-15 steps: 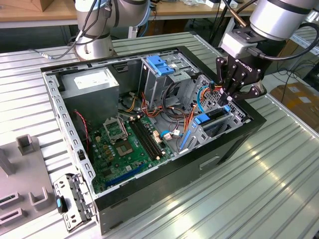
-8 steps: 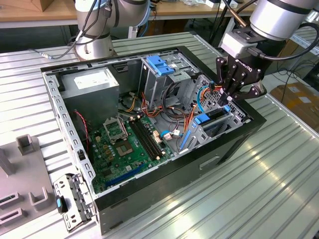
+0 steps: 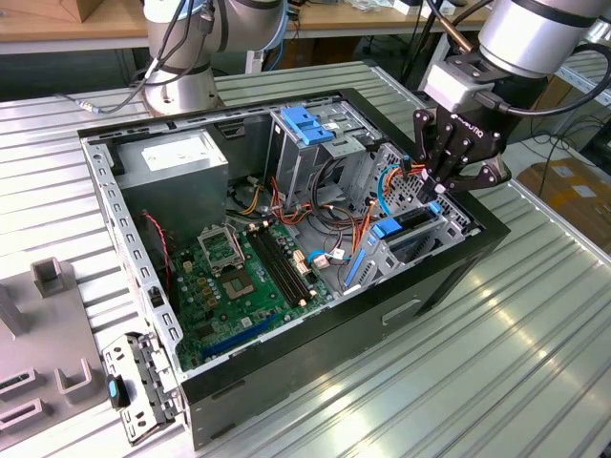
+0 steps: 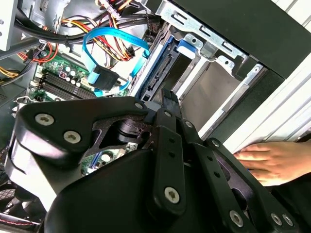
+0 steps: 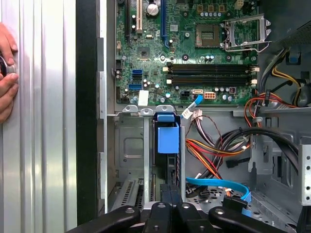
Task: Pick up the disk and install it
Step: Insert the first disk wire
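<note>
The disk (image 3: 409, 221), a dark slab with blue rails and a blue end tab, stands on edge inside the metal drive bay at the open computer case's (image 3: 477, 243) right end in the exterior view. In both wrist views the disk (image 4: 159, 68) (image 5: 168, 141) sits between the bay's steel walls. My gripper (image 3: 434, 196) hangs over the bay, and its black fingers are shut together. The gripper (image 4: 167, 99) (image 5: 171, 194) has its tips resting against the disk's near end.
Orange, black and blue cables (image 5: 218, 145) crowd the space beside the bay, next to the motherboard (image 3: 239, 277). A grey power supply (image 3: 177, 157) fills the far corner. A person's hand (image 4: 272, 160) (image 5: 5, 73) rests on the ribbed table outside the case wall. Grey fixtures (image 3: 57, 372) sit left.
</note>
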You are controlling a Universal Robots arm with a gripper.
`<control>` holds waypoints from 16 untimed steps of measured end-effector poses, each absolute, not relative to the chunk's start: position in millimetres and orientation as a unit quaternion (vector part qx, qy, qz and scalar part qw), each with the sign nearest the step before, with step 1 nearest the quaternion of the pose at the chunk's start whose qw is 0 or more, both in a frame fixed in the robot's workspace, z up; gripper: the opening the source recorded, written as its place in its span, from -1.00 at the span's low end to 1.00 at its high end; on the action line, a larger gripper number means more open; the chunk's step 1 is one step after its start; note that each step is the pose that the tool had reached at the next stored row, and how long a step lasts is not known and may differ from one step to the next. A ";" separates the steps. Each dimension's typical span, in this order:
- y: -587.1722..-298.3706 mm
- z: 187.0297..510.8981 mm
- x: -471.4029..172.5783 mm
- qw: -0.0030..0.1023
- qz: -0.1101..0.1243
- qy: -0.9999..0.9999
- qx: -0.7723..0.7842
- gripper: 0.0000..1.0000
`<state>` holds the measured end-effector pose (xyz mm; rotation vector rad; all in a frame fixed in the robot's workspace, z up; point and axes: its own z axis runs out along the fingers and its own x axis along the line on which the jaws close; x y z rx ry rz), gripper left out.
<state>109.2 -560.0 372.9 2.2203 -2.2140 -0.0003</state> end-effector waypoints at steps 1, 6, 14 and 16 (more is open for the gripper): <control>-560.0 373.0 109.2 0.003 0.000 -0.704 0.710 -0.79; -559.8 373.8 110.5 0.003 0.000 -0.696 0.718 -0.79; -555.2 374.3 115.2 0.003 0.000 -0.679 0.735 -0.79; -552.4 374.3 117.0 0.003 0.000 -0.677 0.736 -0.79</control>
